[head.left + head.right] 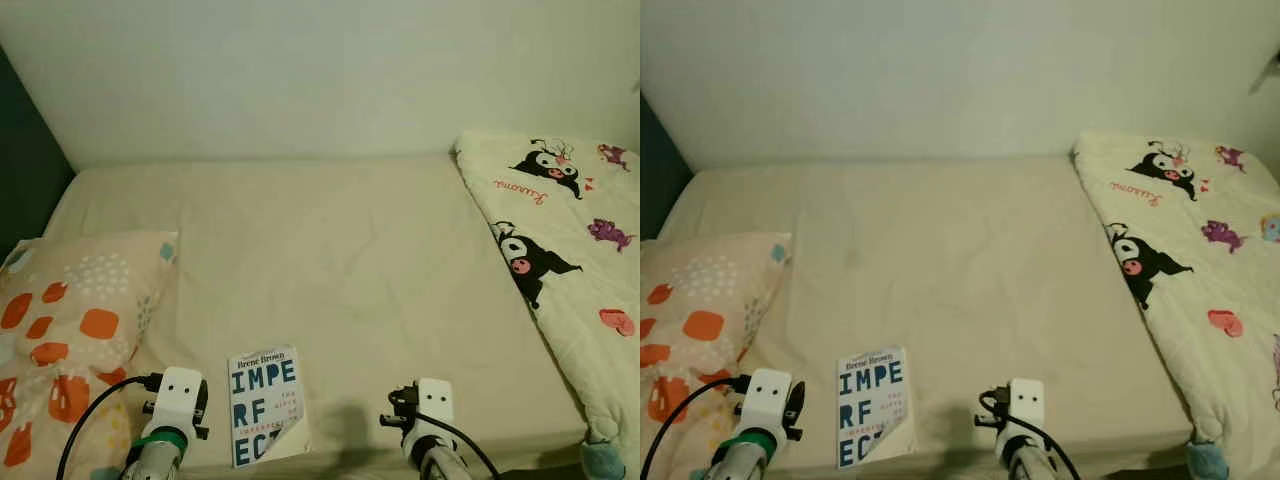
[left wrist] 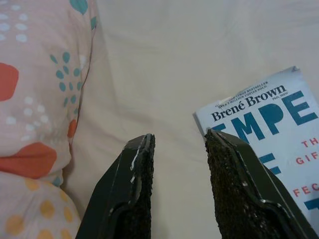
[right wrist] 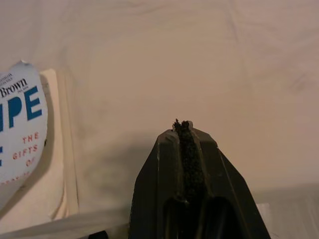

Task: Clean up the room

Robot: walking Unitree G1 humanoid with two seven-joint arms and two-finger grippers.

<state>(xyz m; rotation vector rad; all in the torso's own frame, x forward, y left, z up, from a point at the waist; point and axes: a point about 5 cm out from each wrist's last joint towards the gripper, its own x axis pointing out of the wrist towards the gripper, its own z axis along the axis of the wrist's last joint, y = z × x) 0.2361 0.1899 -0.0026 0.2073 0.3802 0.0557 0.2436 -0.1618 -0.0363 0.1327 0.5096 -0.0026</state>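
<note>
We're looking down on a bed (image 1: 340, 250) with a plain beige sheet, and there's the book (image 1: 264, 405), a white paperback with big blue letters, lying flat near the bed's near edge, its lower corner curling up a little. To the robot's left sits a pillow (image 1: 70, 320) in peach with orange and teal spots, close beside the book but not touching it. Over on the right, a cream blanket (image 1: 560, 230) printed with black cartoon characters runs down that side of the bed, well apart from the book. The left gripper (image 2: 178, 142) hangs low over the sheet between pillow and book, its two black fingers (image 2: 137, 172) spread with a clear gap, nothing between them; in the left wrist view the book's top corner lies just beside one finger. The right gripper (image 3: 182, 124) hovers over bare sheet on the book's other side, fingers pressed tight together and holding nothing. Both wrists (image 1: 172, 400) show at the bottom of the head view, flanking the book.
</note>
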